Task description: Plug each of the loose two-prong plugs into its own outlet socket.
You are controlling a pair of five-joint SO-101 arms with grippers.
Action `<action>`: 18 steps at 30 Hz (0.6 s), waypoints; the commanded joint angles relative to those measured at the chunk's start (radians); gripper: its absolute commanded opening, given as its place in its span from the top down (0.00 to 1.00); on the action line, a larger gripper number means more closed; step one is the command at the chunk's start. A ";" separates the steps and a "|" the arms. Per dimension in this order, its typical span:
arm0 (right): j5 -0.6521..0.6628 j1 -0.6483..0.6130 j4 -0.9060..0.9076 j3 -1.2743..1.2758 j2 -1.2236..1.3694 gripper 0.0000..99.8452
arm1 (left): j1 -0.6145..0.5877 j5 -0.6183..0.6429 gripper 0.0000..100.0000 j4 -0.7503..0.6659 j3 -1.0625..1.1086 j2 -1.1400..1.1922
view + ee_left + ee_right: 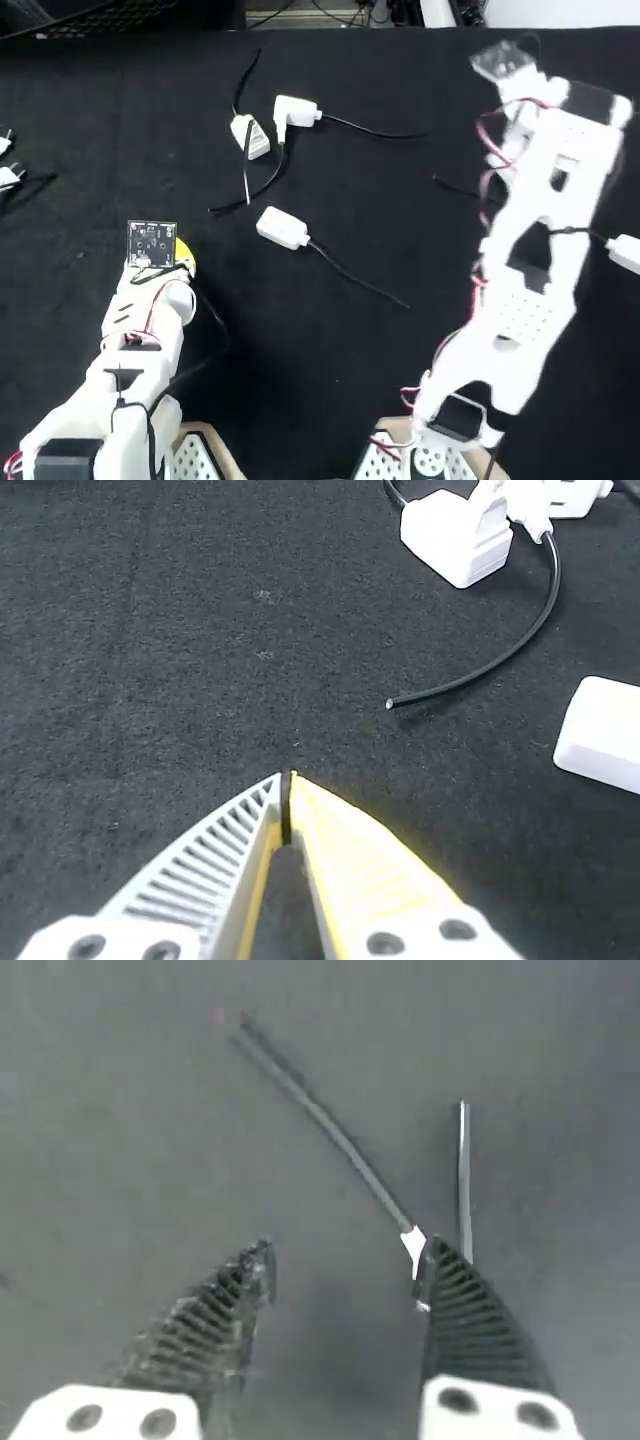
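My left claw (288, 780) is clenched on nothing, its two tips pressed together, and it hangs low over the near-left part of the counter (380, 200). My right claw (348, 1255) is released, jaws wide apart, at the far right corner, above a thin dark cable (320, 1110) that lies on the black cloth. The things of the task are in neither claw. A white block (282, 228) with its own cable lies about in the middle of the counter. Towards the far edge a wedge-shaped piece (250, 135) and a white piece with a long cable (295, 110) lie just beside each other, with a dark wire curling past them. I cannot tell which of these are plugs and which are sockets, and one plug towards the far edge seems to be plugged in already. I think several things can go wrong. If my right claw closes where it is, it may catch only the cable, and the piece at its end would then be dragged and turned. The two far pieces are so near that pulling one may move the other. The white block looks light, so a push from my shut left claw may slide it away. Another white piece (622, 252) at the right edge lies close beside my right arm, which could sweep it off.
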 commanded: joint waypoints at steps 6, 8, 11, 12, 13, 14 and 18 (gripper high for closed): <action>0.503 0.181 -0.075 -0.053 0.117 0.77 | 0.051 -0.008 0.97 -0.002 0.013 -0.018; 0.569 0.212 -0.100 -0.053 0.142 0.77 | 0.071 -0.008 0.97 0.002 0.022 -0.020; 0.652 0.249 -0.109 -0.053 0.168 0.77 | 0.073 -0.008 0.97 0.000 0.022 -0.020; 0.672 0.258 -0.109 -0.053 0.176 0.77 | 0.073 -0.008 0.97 0.000 0.022 -0.020; 0.686 0.265 -0.110 -0.053 0.180 0.77 | 0.076 -0.008 0.97 0.002 0.022 -0.020; 0.700 0.269 -0.110 -0.053 0.183 0.77 | 0.077 -0.008 0.97 0.003 0.022 -0.020; 0.749 0.278 -0.121 -0.053 0.203 0.77 | 0.079 -0.008 0.97 0.003 0.022 -0.017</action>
